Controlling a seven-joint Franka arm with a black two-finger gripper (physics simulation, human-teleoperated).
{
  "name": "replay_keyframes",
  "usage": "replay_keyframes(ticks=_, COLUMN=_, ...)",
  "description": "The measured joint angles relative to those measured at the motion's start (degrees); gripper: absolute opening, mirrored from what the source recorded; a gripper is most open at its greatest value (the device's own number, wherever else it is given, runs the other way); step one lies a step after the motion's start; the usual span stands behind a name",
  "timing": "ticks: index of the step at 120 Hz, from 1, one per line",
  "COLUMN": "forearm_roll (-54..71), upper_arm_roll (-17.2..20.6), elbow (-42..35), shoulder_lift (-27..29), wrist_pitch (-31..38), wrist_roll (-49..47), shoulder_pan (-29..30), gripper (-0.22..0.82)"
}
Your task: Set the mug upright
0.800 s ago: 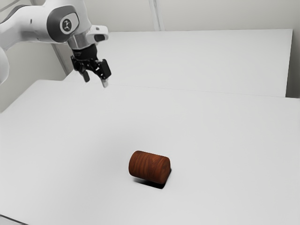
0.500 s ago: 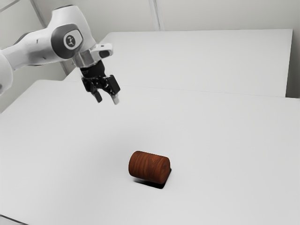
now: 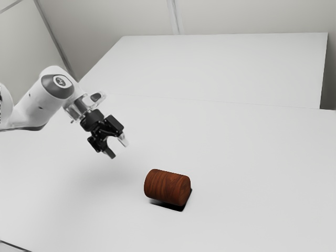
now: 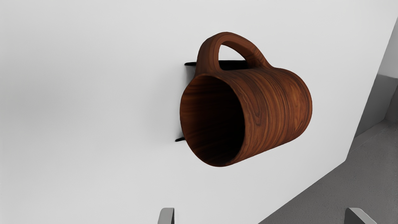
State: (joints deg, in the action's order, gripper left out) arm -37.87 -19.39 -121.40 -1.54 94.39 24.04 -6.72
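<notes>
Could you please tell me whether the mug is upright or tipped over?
Tipped: the mug lies on its side, its round wall against the table.

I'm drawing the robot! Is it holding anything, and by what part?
Nothing is held: the gripper is open, apart from the mug on the table.

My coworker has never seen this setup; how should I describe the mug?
On the white table, beyond the gripper, lies a cylinder. That is the mug: brown wood grain, on its side, distinguished from the gripper by its looped handle.
</notes>
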Motion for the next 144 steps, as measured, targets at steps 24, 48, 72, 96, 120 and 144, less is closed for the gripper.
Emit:
replay_keyframes(ticks=24, forearm_roll=-3.87, upper_arm_roll=0.04, elbow=-2.65, shoulder_lift=-2.16, wrist_pitch=1.65, wrist_roll=4.55, shoulder_pan=0.70, gripper=0.60)
replay_keyframes(ticks=48, forearm_roll=-5.14, upper_arm_roll=0.06, elbow=-3.16, shoulder_lift=-3.27, wrist_pitch=2.73, wrist_roll=8.04, shoulder_pan=-1.55, gripper=0.60)
replay_keyframes(ticks=72, forearm_roll=-7.12, upper_arm_roll=0.38, elbow=-3.18, shoulder_lift=-5.66, wrist_pitch=3.43, wrist_roll=10.61, shoulder_pan=-1.04, gripper=0.59)
replay_keyframes(ticks=96, forearm_roll=-10.02, upper_arm_roll=3.76, elbow=-4.35, shoulder_lift=-6.58, wrist_pitch=4.74, wrist_roll=12.46, shoulder_pan=-1.25, gripper=0.59)
replay_keyframes(ticks=120, forearm_roll=-12.41, upper_arm_roll=6.57, elbow=-5.50, shoulder_lift=-6.14, wrist_pitch=6.21, wrist_roll=13.71, shoulder_pan=-1.26, gripper=0.59)
replay_keyframes(ticks=144, forearm_roll=-14.92, upper_arm_roll=8.59, elbow=-8.66, shoulder_lift=-4.33, wrist_pitch=8.53, wrist_roll=14.41, shoulder_pan=-2.19, gripper=0.58)
